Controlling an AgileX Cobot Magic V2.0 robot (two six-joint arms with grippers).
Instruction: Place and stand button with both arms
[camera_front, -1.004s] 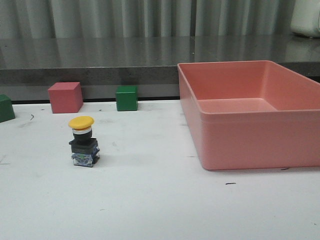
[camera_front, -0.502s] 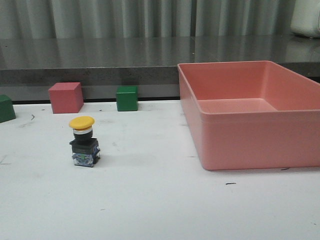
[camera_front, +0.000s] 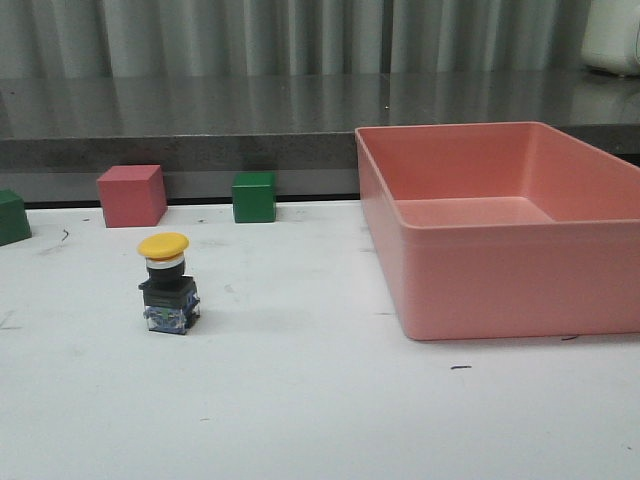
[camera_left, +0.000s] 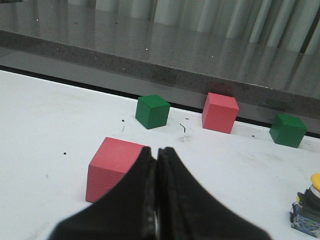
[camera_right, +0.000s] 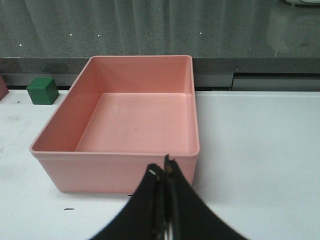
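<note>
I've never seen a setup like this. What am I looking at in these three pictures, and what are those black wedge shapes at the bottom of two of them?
It is a two-armed robot at a white table. One camera looks forward over the table; the others ride on each wrist. The black wedges are the left gripper and right gripper, both shut and holding nothing. On the table stand a yellow-capped button, upright, a pink bin with nothing in it, and pink and green cubes; the left wrist camera shows one pink cube close by.

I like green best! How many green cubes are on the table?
2. The first green cube sits at the table's back edge, right of a pink cube. The second green cube is cut off by the front view's left edge. More could be out of view.
</note>
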